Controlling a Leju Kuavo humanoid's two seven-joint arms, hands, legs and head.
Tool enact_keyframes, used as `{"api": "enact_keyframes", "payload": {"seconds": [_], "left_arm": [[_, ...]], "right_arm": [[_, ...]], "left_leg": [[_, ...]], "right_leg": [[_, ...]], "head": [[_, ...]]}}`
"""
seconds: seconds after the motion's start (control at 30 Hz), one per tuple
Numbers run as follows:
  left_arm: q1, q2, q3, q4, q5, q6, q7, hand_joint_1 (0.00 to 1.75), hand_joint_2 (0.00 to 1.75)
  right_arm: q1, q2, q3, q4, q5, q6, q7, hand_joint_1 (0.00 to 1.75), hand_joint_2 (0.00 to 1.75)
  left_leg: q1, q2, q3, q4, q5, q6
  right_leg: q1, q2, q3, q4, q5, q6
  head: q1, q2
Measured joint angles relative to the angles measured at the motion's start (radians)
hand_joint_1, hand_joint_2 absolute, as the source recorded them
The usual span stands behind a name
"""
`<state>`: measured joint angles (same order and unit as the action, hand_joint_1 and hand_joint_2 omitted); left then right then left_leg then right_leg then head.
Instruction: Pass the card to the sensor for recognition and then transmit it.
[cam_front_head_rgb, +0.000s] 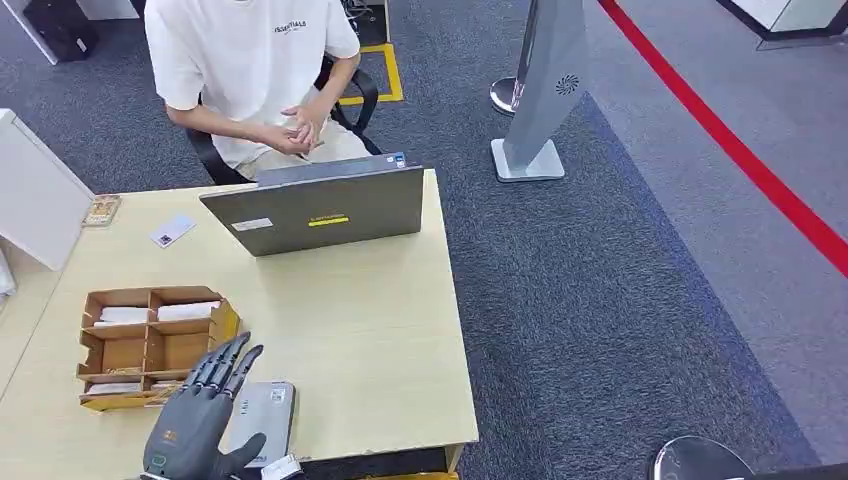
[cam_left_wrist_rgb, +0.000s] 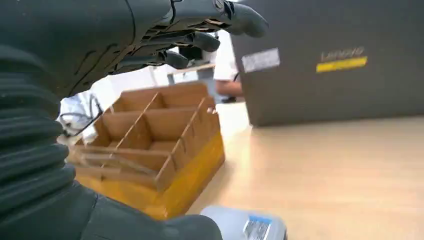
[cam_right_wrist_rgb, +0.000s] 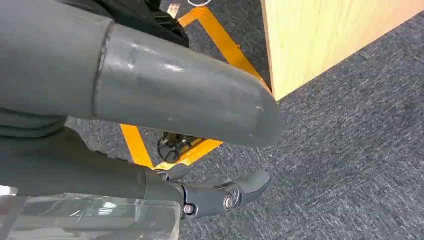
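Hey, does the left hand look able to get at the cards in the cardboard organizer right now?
Probably yes. The left hand hovers open beside the cardboard organizer, fingers spread above its open-topped compartments, with nothing between them. The white cards lie in the far compartments.

left hand (cam_front_head_rgb: 195, 420) covers part of the grey sensor (cam_front_head_rgb: 262, 415)

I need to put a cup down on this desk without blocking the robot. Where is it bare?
Bare wood spans the table between the laptop and the near edge, right of the card organizer. It is crowded at the near left: left hand, grey sensor and organizer sit close together.
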<state>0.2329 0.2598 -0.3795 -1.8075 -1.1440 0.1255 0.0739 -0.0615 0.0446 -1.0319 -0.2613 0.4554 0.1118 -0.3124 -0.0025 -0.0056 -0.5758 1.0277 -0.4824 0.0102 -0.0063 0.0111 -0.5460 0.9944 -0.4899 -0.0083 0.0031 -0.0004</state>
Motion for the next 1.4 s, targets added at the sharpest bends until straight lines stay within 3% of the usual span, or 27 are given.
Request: {"api": "enact_keyframes", "payload": {"seconds": [0.17,0.33,0.47,0.7,1.13,1.17,1.23,1.4], "left_arm": [[0.031,-0.017,-0.008,0.023,-0.065,0.065,0.090,0.00,1.75],[0.044,-0.027,-0.013,0.036,-0.082,0.074,0.107,0.00,1.75],[0.052,-0.039,-0.013,0.042,-0.135,0.131,0.158,0.00,1.75],[0.079,-0.076,0.014,0.043,-0.169,0.205,0.166,0.00,1.75],[0.095,-0.109,0.050,0.043,-0.199,0.222,0.166,0.00,1.75],[0.101,-0.123,0.074,0.043,-0.209,0.223,0.168,0.00,1.75],[0.113,-0.160,0.157,0.048,-0.219,0.244,0.169,0.00,1.75],[0.139,-0.204,0.261,0.057,-0.227,0.277,0.143,0.00,1.75]], "right_arm": [[0.000,0.000,-0.006,0.000,0.006,-0.001,0.002,0.00,0.00],[0.000,0.000,-0.006,0.000,0.011,0.001,0.003,0.00,0.00],[0.000,0.000,-0.006,0.000,0.026,0.001,0.009,0.00,0.00],[-0.001,0.002,-0.007,0.000,0.046,0.000,0.012,0.00,0.00],[-0.001,0.002,-0.013,0.000,0.057,0.000,0.013,0.00,0.00],[-0.001,0.002,-0.019,-0.001,0.061,0.001,0.013,0.00,1.75],[-0.001,0.002,-0.025,-0.003,0.072,0.005,0.013,0.00,1.75],[-0.001,0.002,-0.031,-0.005,0.075,0.003,0.014,0.00,1.75]], "left_leg": [[0.000,0.000,0.000,0.000,0.000,0.000],[0.000,0.000,0.000,0.000,0.000,0.000],[0.000,0.000,0.000,0.000,0.000,0.000],[0.000,-0.001,0.000,0.000,0.000,0.000],[0.000,0.000,0.000,0.000,0.000,0.000],[0.000,-0.001,0.000,0.000,0.000,0.000],[0.000,-0.001,0.000,0.000,0.000,0.000],[0.000,0.000,0.000,0.000,0.000,0.000]], "right_leg": [[0.000,0.000,0.000,0.000,0.000,0.000],[0.000,0.000,0.000,0.000,0.000,0.000],[0.000,0.000,0.000,0.000,0.000,0.000],[0.000,-0.001,0.000,0.000,0.000,0.000],[0.000,-0.001,0.000,0.000,0.000,0.000],[0.000,-0.001,0.000,0.000,0.000,0.000],[0.000,-0.001,0.000,0.000,0.000,0.000],[0.000,-0.001,0.000,0.000,0.000,0.000]], "head": [[0.000,0.000],[0.000,0.000],[0.000,0.000],[0.000,0.000],[0.000,0.000],[0.000,0.000],[0.000,0.000],[0.000,0.000]]}}
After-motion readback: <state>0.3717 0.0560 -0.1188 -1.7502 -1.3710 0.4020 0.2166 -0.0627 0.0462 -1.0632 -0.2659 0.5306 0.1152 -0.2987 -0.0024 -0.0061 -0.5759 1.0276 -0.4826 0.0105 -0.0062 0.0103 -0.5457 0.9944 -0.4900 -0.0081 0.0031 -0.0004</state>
